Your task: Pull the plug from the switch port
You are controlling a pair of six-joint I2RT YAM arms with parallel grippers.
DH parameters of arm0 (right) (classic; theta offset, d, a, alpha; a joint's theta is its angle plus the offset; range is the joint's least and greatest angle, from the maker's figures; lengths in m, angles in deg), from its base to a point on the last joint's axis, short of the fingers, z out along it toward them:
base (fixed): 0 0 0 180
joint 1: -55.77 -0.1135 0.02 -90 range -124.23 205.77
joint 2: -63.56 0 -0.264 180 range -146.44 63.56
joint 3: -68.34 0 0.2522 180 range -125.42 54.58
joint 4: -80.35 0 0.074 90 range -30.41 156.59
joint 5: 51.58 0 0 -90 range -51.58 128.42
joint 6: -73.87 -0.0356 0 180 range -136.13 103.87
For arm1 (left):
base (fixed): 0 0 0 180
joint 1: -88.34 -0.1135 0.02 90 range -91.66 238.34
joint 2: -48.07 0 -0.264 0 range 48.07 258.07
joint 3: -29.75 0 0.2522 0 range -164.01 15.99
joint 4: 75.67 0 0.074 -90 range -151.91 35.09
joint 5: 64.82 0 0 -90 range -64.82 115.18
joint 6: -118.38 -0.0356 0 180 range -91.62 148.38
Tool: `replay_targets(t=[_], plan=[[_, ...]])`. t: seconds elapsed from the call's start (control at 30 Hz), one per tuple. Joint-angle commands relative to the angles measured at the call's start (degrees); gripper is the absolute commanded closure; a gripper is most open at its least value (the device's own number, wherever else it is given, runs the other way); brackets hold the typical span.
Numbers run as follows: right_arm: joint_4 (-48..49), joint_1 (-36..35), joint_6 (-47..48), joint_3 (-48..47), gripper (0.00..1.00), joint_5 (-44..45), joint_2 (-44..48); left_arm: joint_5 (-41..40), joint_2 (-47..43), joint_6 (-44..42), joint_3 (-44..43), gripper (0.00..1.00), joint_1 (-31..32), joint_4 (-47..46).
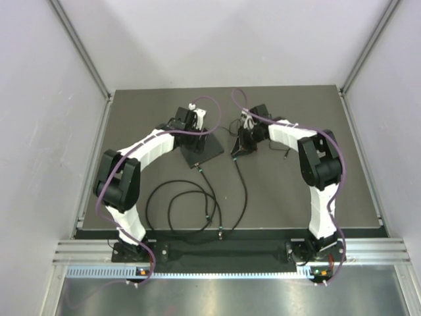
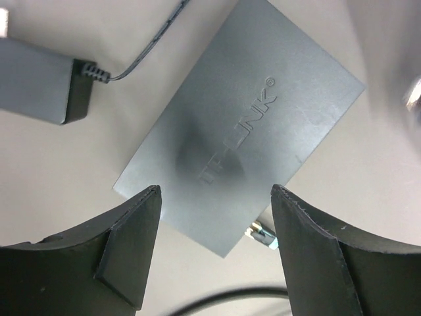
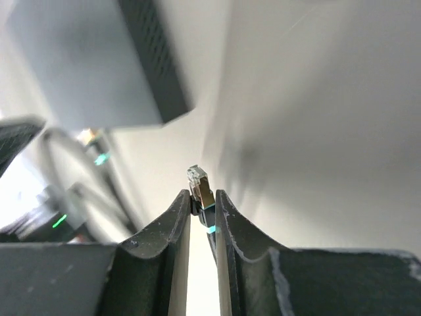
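Flat matte-black rectangular switch lies flat near the middle of the dark grey worktop, slightly toward the left edge. Left tool hangs right over it, fingers spread wide, no contact that we can see.

Right tool is just beside the switch on the right-edge side, pressed together on a small clear-tipped, metal-bodied plug that pokes out past the fingertips. The plug is apart from the switch, in open air, so we judge it is out of its port. Its thin black cable trails toward the near edge.

A second plug sits in a socket on the switch's narrow near-side edge. A dark grey power brick lies near the switch.

Handling, our judgement:
- **Switch:** light, rigid and smooth on top. It would slide on the worktop under any tug, so we would pin it from above or clamp it across its long sides.
- **Plug:** small, hard and slick, with a brittle latch tab. We would hold it on the body behind the clear tip, never on the cable.
- **Cable:** soft and springy, and its drag could twist the plug in so narrow a pinch.
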Motion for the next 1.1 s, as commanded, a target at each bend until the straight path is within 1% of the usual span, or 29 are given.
replay_targets(t=[0.0,0.07,0.13,0.17,0.2,0.33,0.47,0.5,0.57,0.6,0.63,0.67,0.7,0.77,0.8,0.83,0.87,1.0,1.07], plan=[[-8.15,2.52,9.26,-6.54,1.0,18.75,5.97,-0.71,-4.07,3.13,-1.5,0.28,-0.52,2.15],[-9.21,3.22,11.81,-6.47,1.0,26.64,7.37,0.87,-4.69,3.93,-1.41,0.28,-1.04,2.41],[-9.83,3.93,14.1,-6.38,1.0,30.97,7.81,0.79,-6.27,4.46,-0.54,0.28,-1.31,2.15],[-10.18,4.28,14.72,-6.38,1.0,35.17,7.99,0.79,-7.23,4.55,-0.18,0.28,-1.4,1.98],[-10.44,4.28,16.11,-6.21,1.0,37.39,7.9,0.79,-7.76,4.55,0.17,0.28,-1.48,1.89],[-11.32,4.63,17.71,-4.54,1.0,48.02,7.81,0.35,-9.26,4.02,0.35,0.28,-1.92,3.55],[-10.1,5.69,18.33,-2.6,1.0,51.91,7.82,0.44,-11.1,3.58,1.22,0.28,-2.28,4.09],[-9.92,5.86,18.5,-2.6,1.0,52.18,7.73,0.35,-11.37,3.32,1.75,0.28,-2.36,4.09],[-9.74,5.78,18.59,-3.13,0.98,49.91,6.94,0.09,-11.9,3.06,2.36,0.28,-2.45,4.0],[-9.83,5.86,18.42,-3.56,0.88,48.76,6.76,-0.44,-11.99,2.97,2.89,0.28,-2.45,4.17],[-9.74,5.87,18.15,-3.65,0.83,47.71,6.59,-0.79,-11.9,2.97,3.16,0.28,-2.71,4.26],[-9.74,5.87,17.89,-3.66,0.81,46.04,6.5,-1.14,-11.9,3.23,3.33,0.28,-2.89,4.35],[-9.65,5.87,17.8,-3.66,0.72,45.42,6.41,-0.97,-11.81,3.4,3.77,0.28,-3.24,4.52],[-9.74,5.86,17.89,-3.48,0.59,44.8,6.84,0.26,-12.25,3.67,4.39,0.28,-4.03,4.26],[-9.74,5.87,17.8,-3.39,0.44,45.06,7.11,0.61,-12.43,3.58,4.56,0.28,-4.38,4.17],[-10.0,5.78,17.89,-3.39,0.37,45.49,7.29,0.7,-12.51,3.49,4.56,0.28,-4.39,4.26],[-10.53,5.86,18.32,-3.65,0.32,45.85,7.55,0.7,-12.34,3.23,4.39,0.28,-4.47,4.52],[-12.55,5.08,18.68,-4.62,0.31,45.24,10.8,0.53,-12.34,3.05,3.51,0.28,-5.0,5.32],[-13.77,2.63,19.03,-4.71,0.31,44.18,13.87,0.7,-11.9,2.88,2.99,0.28,-5.18,5.67]])
